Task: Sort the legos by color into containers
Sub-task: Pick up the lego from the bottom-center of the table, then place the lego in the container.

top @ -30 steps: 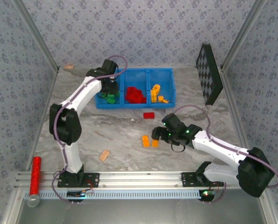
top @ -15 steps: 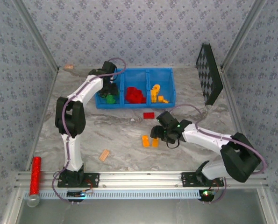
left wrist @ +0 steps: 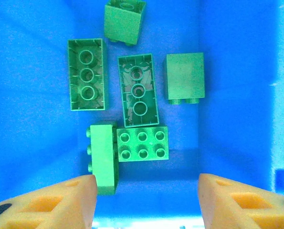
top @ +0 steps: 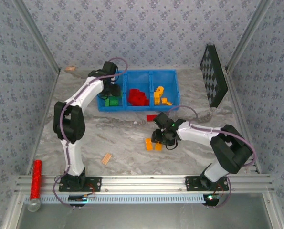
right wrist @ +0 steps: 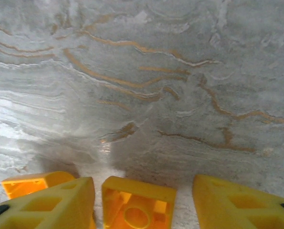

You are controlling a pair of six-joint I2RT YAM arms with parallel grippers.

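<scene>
Here, with the right end effector (right wrist: 141, 182) spread astride the orange brick (right wrist: 137, 210) on the table (right wrist: 189, 62), lower squarely and pinch without nudging the neighbouring brick (right wrist: 22, 183), leaving the left end effector (left wrist: 146, 191), likewise released, over the binned green bricks (left wrist: 137, 90).

I read no text, label, brand or number in any view. The bricks (left wrist: 142, 144), blue bin (top: 137, 108) and checkered board (top: 214, 81) show no legible marks.

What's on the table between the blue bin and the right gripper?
A single red brick lies on the table between the blue bin and the right gripper, in the top view.
</scene>
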